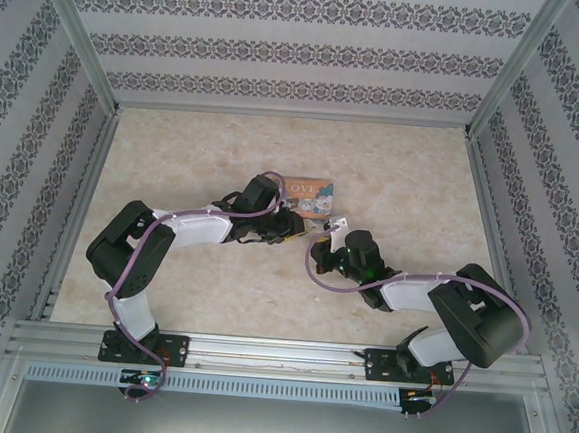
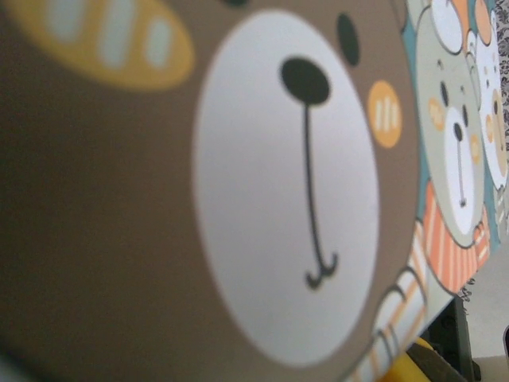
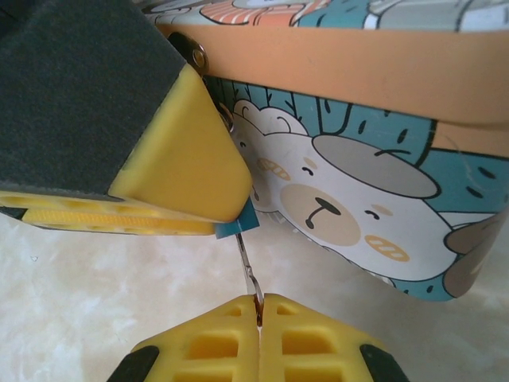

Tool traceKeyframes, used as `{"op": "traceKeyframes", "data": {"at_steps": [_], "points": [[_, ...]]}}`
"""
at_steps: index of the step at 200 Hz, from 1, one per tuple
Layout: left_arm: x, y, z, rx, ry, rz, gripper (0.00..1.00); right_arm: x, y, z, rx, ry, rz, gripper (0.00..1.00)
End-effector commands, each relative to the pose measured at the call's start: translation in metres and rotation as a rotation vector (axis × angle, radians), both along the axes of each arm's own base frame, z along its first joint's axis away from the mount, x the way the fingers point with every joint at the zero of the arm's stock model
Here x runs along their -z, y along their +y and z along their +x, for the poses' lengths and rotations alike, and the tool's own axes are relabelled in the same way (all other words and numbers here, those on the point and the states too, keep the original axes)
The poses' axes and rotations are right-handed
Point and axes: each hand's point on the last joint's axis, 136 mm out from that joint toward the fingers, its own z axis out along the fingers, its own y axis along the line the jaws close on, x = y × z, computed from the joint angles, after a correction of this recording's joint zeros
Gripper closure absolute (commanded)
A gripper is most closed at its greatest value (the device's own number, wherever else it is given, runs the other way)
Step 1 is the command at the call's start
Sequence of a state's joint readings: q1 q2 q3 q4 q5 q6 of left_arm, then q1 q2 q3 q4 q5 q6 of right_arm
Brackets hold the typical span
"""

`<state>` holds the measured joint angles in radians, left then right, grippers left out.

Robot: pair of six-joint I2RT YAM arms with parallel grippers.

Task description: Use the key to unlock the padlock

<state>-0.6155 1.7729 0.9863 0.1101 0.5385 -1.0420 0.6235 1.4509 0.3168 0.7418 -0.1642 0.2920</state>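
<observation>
A corner of the teal padlock (image 3: pixel 237 228) pokes out from between the yellow fingers (image 3: pixel 179 159) of my left gripper (image 1: pixel 295 227), which is shut on it just in front of the tin box. My right gripper (image 3: pixel 258 309) is shut on a thin silver key (image 3: pixel 249 274). The key's tip reaches up to the padlock's underside. From above, the two grippers meet nose to nose near the table's middle, the right gripper (image 1: pixel 326 235) just right of the left one. Most of the padlock's body and its shackle are hidden by the left fingers.
The orange tin box (image 3: pixel 358 199) with cartoon bears lies flat on the marble table (image 1: pixel 224 151) just behind the grippers, seen from above as the tin box (image 1: pixel 312 192). Its bear picture (image 2: pixel 278 183) sits very close to the left wrist camera. Patterned walls enclose three sides.
</observation>
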Motion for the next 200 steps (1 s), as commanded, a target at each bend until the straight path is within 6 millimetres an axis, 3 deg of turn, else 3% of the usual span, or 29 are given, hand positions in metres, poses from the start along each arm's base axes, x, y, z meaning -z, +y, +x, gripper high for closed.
{"op": "traceKeyframes", "data": {"at_steps": [1, 10, 15, 102, 200], "points": [[-0.015, -0.018, 0.002, 0.027, -0.026, -0.062, 0.76, -0.021, 0.009, 0.013, 0.004, -0.065, 0.071, 1.0], [-0.015, -0.019, 0.002, 0.027, -0.024, -0.064, 0.76, -0.019, 0.011, 0.012, -0.005, -0.06, 0.074, 1.0], [-0.015, -0.019, 0.001, 0.028, -0.025, -0.065, 0.76, -0.03, 0.017, 0.018, -0.009, -0.084, 0.094, 1.0], [-0.019, -0.022, 0.001, 0.029, -0.026, -0.087, 0.76, -0.04, 0.032, 0.025, -0.047, -0.096, 0.185, 1.0], [-0.018, -0.018, -0.005, 0.042, -0.023, -0.062, 0.76, -0.03, 0.018, 0.045, -0.048, -0.122, 0.186, 1.0]]}}
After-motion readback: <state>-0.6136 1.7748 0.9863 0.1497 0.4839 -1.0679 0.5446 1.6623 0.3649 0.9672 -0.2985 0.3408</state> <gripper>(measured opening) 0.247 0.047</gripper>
